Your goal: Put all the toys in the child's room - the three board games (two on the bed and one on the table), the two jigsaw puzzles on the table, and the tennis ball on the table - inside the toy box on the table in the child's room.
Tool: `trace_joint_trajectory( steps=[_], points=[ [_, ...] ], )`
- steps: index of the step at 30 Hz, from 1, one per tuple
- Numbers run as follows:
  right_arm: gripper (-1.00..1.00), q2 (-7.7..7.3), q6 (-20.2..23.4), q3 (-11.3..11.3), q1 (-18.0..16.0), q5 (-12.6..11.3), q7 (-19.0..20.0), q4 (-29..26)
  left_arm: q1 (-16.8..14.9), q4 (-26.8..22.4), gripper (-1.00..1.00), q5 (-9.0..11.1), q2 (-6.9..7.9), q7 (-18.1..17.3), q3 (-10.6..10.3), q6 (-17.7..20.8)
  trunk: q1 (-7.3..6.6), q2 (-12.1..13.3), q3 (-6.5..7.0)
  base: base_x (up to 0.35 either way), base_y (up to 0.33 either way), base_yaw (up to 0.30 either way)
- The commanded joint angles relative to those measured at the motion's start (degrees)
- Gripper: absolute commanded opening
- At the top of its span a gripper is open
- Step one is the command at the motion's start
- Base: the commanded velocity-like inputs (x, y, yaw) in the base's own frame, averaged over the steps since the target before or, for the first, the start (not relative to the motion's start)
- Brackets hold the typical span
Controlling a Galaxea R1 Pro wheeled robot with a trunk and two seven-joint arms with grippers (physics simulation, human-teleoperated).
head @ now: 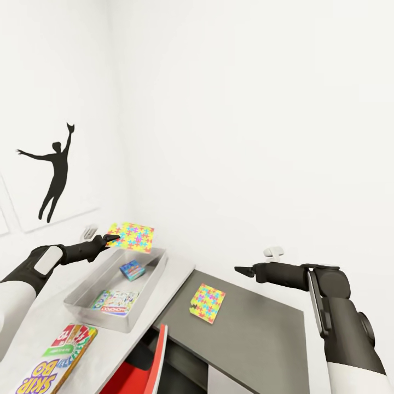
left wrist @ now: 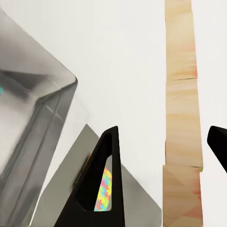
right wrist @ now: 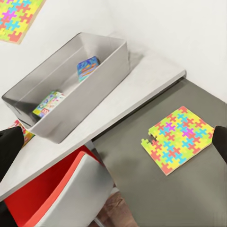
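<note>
Left gripper [head: 112,238] holding jigsaw puzzle [head: 131,236] above toy box [head: 85,290]

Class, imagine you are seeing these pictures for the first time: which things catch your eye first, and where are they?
A bright jigsaw puzzle hangs in the air at the left gripper, above the far end of the grey toy box, which holds two game boxes. A second jigsaw puzzle lies flat on the dark grey surface beside the white table. A black leaping silhouette print marks the left wall.

Matt grey, metal-looking rectangular toy box [right wrist: 101,71]; smooth white tabletop [right wrist: 142,78]; my matt black fingers [left wrist: 101,184]; reddish-brown wood floor [left wrist: 182,118].
</note>
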Motion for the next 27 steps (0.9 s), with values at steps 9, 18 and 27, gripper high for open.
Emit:
trace_joint_trajectory(
  steps=[9, 18, 27],
  points=[
    [1.0, -0.01, 0.3, -0.2, 0.0, 0.4, 0.6, -0.3, 0.1, 0.0, -1.0, 0.2, 0.04, 0.0, -0.2, 0.0, 0.03, -0.1, -0.6, 0.028, 0.012, 0.0],
    [1.0, -0.05, 0.3, -0.3, 0.0, 0.5, 0.6, -0.5, 0.2, -0.1, -1.0, 0.2, 0.04, -0.1, -0.1, -0.1, 0.03, -0.1, -1.07, 0.004, 0.001, 0.0],
    [1.0, -0.1, 0.3, -0.7, 0.0, 0.4, 0.6, -0.8, -1.0, 0.2, -1.0, 0.0, -0.28, 0.2, -0.2, -0.2, 0.03, -0.1, -1.86, 0.0, 0.0, 0.0]
  ],
)
